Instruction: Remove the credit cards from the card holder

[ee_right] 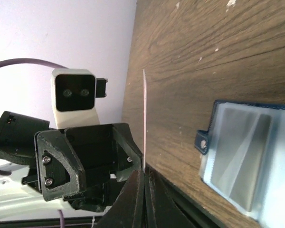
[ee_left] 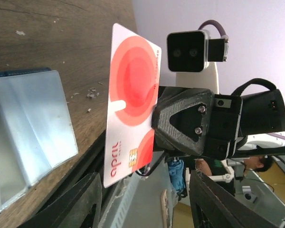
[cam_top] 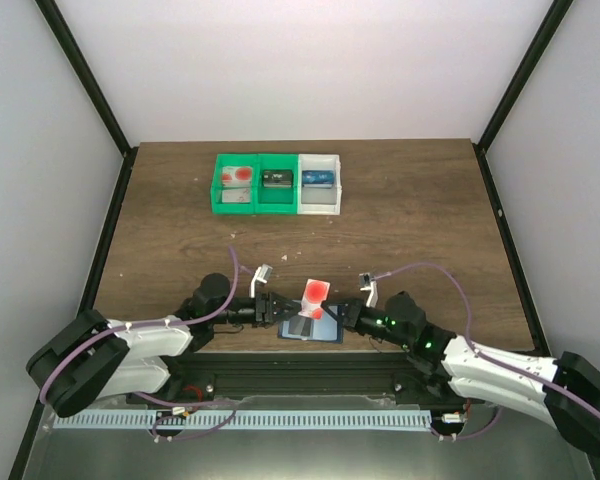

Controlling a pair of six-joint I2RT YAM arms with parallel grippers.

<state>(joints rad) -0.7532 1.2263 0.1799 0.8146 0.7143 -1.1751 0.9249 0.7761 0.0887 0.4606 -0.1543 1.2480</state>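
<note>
Your right gripper (cam_top: 332,313) pinches a credit card (cam_top: 314,292) above the card holder (cam_top: 326,331), bottom middle. Your left gripper (cam_top: 277,307) is open. Next, probably pass it to your left gripper.

Top camera looks steeply down from above the near edge, taking in the whole bench (cam_top: 410,270). Left wrist camera (ee_right: 75,92) and right wrist camera (ee_left: 187,51) sit low and close, facing each other. All views share the credit card (cam_top: 314,292) and card holder (cam_top: 310,328).
</note>
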